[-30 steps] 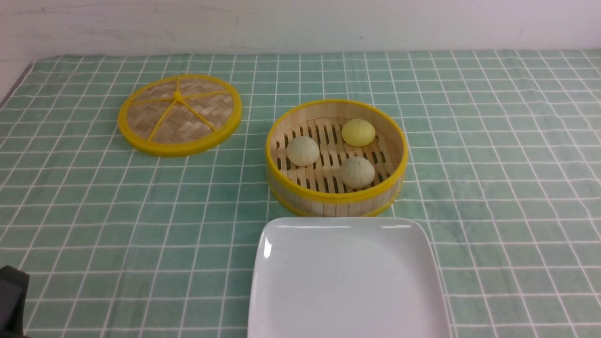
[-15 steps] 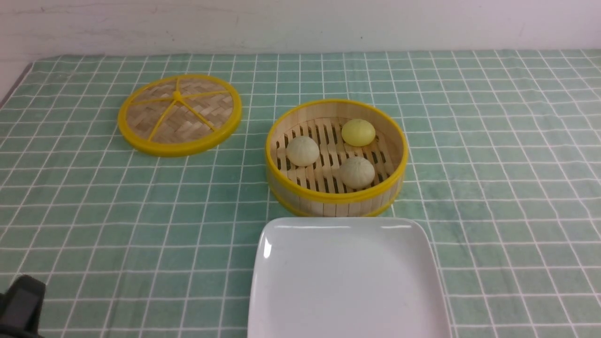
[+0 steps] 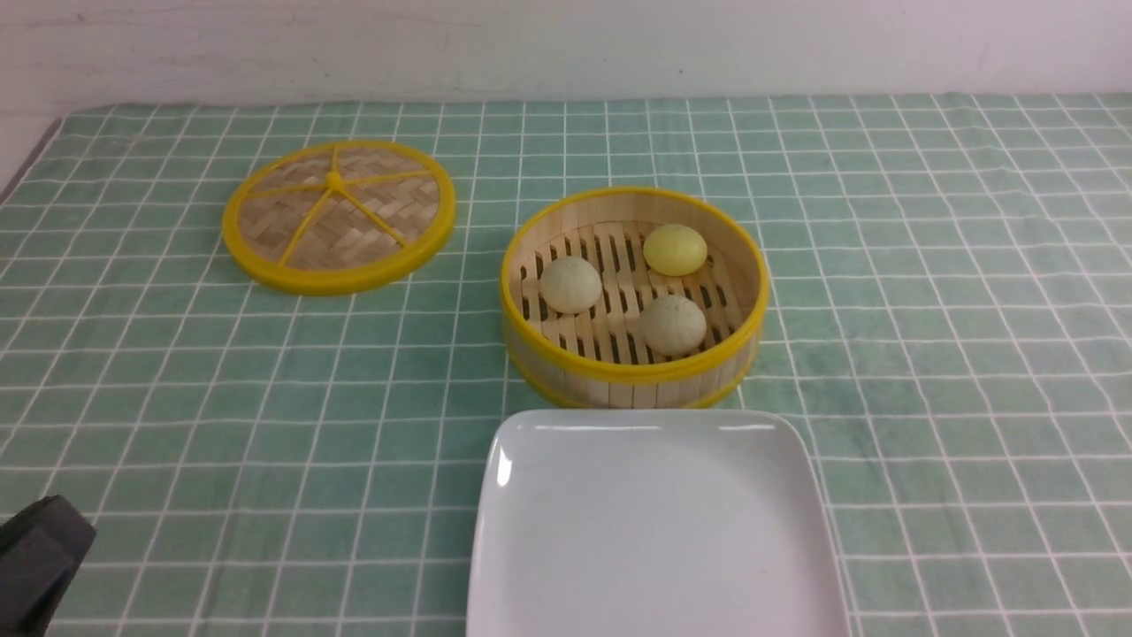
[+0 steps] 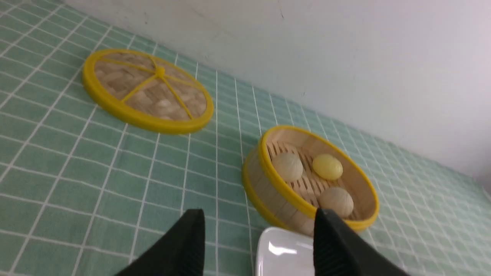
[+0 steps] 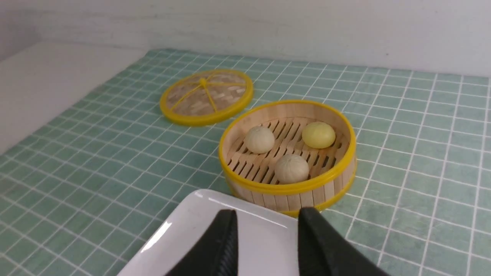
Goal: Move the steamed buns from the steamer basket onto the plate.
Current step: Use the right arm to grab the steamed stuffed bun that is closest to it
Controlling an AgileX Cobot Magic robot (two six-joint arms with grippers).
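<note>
1. Near front view's bottom edge, left gripper (image 3: 40, 566) and one plate (image 3: 654, 531) are cut off
2. Both it and right gripper (image 5: 268, 212) gape, empty
3. Three steamed buns (image 3: 675, 249) sit inside one steamer basket (image 3: 632, 379); one lid (image 3: 339, 217)

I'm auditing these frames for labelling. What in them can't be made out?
Plate: near edge cut off by the front view's bottom edge.
Left hand: only a dark corner in the front view; only fingertips in its wrist view.
Right hand: outside the front view; only fingertips in its wrist view.
Steamer basket: near floor hidden by its own wall, front view.
</note>
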